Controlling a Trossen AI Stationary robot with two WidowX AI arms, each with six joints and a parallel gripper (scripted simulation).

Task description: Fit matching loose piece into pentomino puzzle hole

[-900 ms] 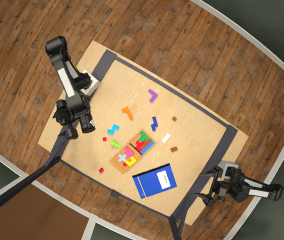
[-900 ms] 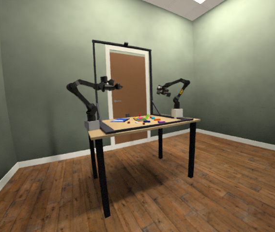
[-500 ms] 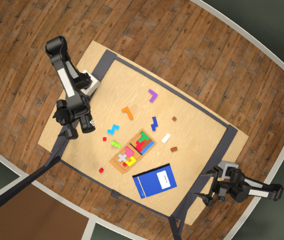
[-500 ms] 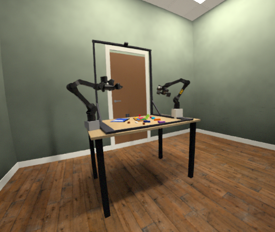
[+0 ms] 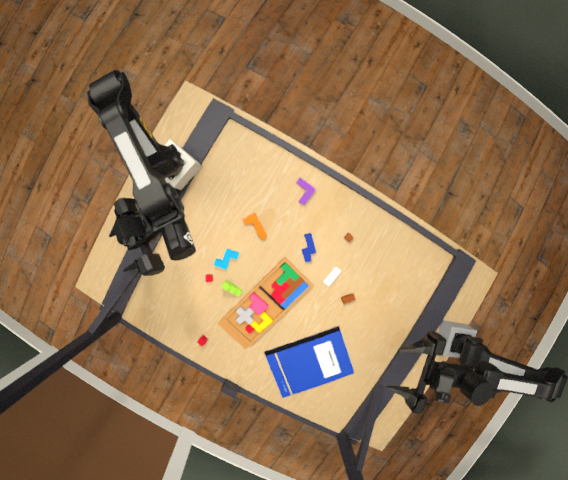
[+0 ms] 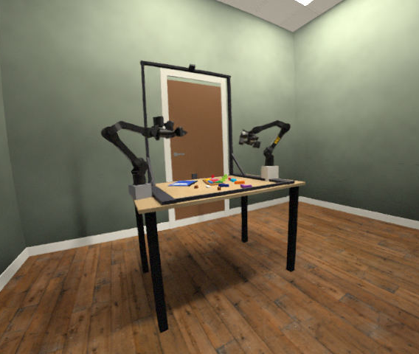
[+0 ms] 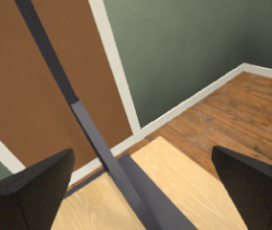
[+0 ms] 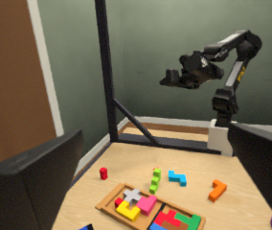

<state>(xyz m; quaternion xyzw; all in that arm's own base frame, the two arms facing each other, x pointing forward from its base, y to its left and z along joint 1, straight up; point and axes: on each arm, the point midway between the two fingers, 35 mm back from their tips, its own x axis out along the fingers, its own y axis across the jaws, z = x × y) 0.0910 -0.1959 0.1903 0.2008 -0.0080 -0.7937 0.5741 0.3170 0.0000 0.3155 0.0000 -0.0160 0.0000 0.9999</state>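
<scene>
The wooden puzzle board (image 5: 266,300) lies flat near the middle of the table, with two fields of coloured pieces; it also shows in the right wrist view (image 8: 150,208). Bare wood shows in the field holding the grey, pink and yellow pieces (image 5: 253,315). Loose pieces lie around it: purple (image 5: 305,188), orange (image 5: 255,225), dark blue (image 5: 308,247), cyan (image 5: 226,258) and lime green (image 5: 231,288). My left gripper (image 5: 137,250) is open and empty, high above the table's edge, far from the board. My right gripper (image 5: 398,369) is open and empty, high above the opposite edge.
A blue notebook (image 5: 309,361) lies beside the board. Small red cubes (image 5: 209,277) (image 5: 202,340), a white block (image 5: 332,276) and brown blocks (image 5: 348,237) (image 5: 348,298) are scattered about. A dark frame post (image 7: 93,139) rises near the left gripper.
</scene>
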